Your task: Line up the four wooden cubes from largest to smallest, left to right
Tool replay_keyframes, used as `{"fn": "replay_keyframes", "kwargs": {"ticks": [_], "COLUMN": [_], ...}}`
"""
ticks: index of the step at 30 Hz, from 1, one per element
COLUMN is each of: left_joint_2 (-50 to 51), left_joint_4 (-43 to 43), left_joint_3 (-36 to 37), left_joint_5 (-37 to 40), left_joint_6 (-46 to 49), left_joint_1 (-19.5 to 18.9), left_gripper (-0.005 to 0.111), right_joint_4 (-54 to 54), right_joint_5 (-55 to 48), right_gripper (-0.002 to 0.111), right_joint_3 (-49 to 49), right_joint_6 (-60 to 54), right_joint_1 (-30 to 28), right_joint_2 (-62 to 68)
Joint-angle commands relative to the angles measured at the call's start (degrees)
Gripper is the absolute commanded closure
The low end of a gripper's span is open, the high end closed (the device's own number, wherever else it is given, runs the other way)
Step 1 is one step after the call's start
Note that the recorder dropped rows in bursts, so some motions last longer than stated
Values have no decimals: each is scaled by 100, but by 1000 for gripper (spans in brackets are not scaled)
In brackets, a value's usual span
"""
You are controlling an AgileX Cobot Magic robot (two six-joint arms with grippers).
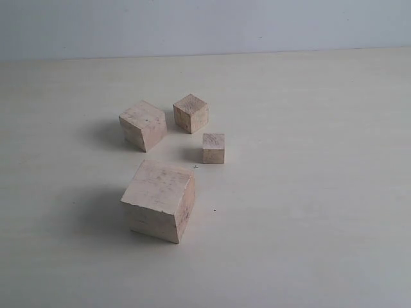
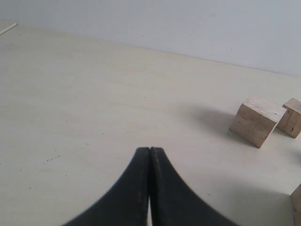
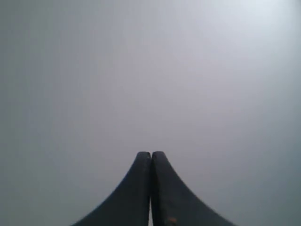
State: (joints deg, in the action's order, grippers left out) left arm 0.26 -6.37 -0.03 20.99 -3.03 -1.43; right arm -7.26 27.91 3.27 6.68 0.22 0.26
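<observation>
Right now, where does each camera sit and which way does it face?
Exterior: off the arms, raised, looking down on the table, largest cube nearest; no arm shows.
Left wrist: low over the table, looking past the shut left gripper toward the second-largest cube.
Right wrist: faces blank grey; only the shut right gripper shows.
Shared: exterior and left wrist both show the second-largest cube.

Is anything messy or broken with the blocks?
Nothing looks broken, just scattered, not lined up: the largest pale wooden cube sits in front, with the second-largest cube, third cube and smallest cube bunched behind.
</observation>
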Motion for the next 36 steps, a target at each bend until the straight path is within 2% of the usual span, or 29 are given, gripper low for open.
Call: {"fn": "replay_keyframes", "kwargs": {"ticks": [1,6,11,16,20,23,27,29,30,31,34,36], "left_joint_2": [-26,-26,-26,-26,-26,-26,-26,-26,-26,-26,-26,-26], "left_joint_4": [-22,-22,-22,-22,-22,-22,-22,-22,-22,-22,-22,-22], "left_joint_3": [3,3,3,3,3,3,3,3,3,3,3,3], "left_joint_5": [-30,-30,-30,-30,-30,-30,-30,-30,-30,-30,-30,-30], "left_joint_6": [-27,-27,-27,-27,-27,-27,-27,-27,-27,-27,-27,-27], "left_joint_1": [34,34,34,34,34,34,34,34,34,34,34,34], "left_gripper": [107,107,107,107,107,107,107,107,107,107,107,107], "right_joint_4": [639,1074,998,-292,-1259,-1262,-1387,-1694,-2208,-2578,-4555,-4781], "right_joint_5": [-840,-2272,-4042,-5809,-7019,-7235,-6803,-6529,-6321,-6217,-6236,-6585], "right_gripper": [108,108,108,108,108,108,108,108,108,108,108,105], "right_joint_3": [1214,2980,4315,4741,4741,4741,4741,4741,4741,4741,4871,5203], "right_joint_6": [142,962,857,-535,-1835,-2144,-2207,-2218,-2482,-2825,-5699,-6511], "right_joint_1": [-38,231,1341,2637,3282,3513,3544,3544,3566,3577,3834,4061], "right_joint_2": [443,1781,3184,4546,5692,6364,7073,7453,7694,7814,8296,8574]}}
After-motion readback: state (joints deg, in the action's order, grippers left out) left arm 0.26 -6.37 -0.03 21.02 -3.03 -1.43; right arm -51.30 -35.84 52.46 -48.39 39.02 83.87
